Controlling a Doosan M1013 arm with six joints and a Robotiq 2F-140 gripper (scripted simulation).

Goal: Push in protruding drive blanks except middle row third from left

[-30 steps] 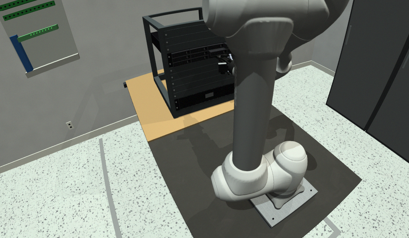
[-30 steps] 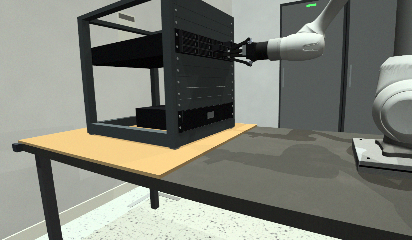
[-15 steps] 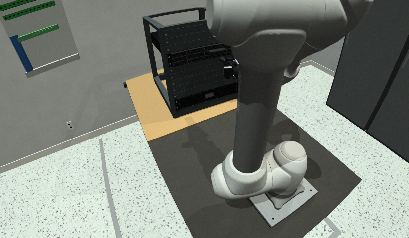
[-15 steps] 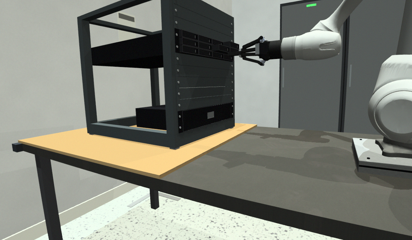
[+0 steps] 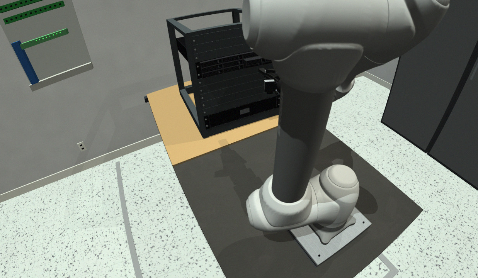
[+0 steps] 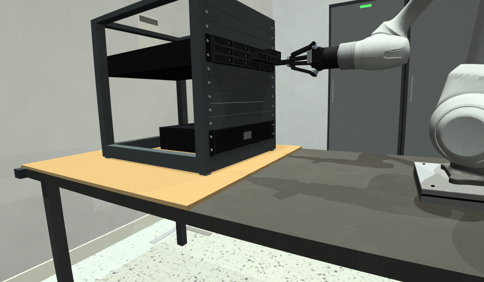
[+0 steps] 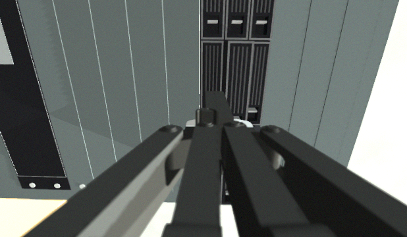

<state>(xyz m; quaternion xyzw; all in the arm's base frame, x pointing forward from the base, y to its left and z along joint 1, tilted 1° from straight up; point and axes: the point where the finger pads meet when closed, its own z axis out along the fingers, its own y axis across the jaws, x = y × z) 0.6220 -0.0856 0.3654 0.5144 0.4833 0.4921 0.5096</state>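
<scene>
- Your claw (image 6: 279, 63) is pressed together with nothing between the fingers, so it works as one narrow black prong.
- Straight ahead of its tip sits the rack (image 6: 197, 87), with the drive blanks (image 6: 242, 55) in three rows at the same height as the claw.
- In the exterior view the tip lies just off the rack's front face, at the end of the blank rows nearest the claw's side. Whether it touches a blank, you cannot tell.
- Two blanks (image 6: 268, 55) near that end stand out farther from the face than the ones beyond them.
- In the wrist view the closed fingers cover the near blank, and the ribbed fronts of others (image 7: 238, 76) show just past the tip.
- Below the claw the rack's front is a run of flat grey panels, then a black unit (image 6: 242, 136) at the bottom.
- The rack stands on a tan board (image 6: 138, 175) laid on the counter (image 6: 324, 196), with its front foot near the board's edge that faces the arm.
- Beneath and behind the claw there is open air above the dark counter.
- The forearm (image 6: 373, 52) slopes down toward the rack, the wrist bent from it to point level, with a base plate (image 6: 423, 185) well behind the claw.
</scene>
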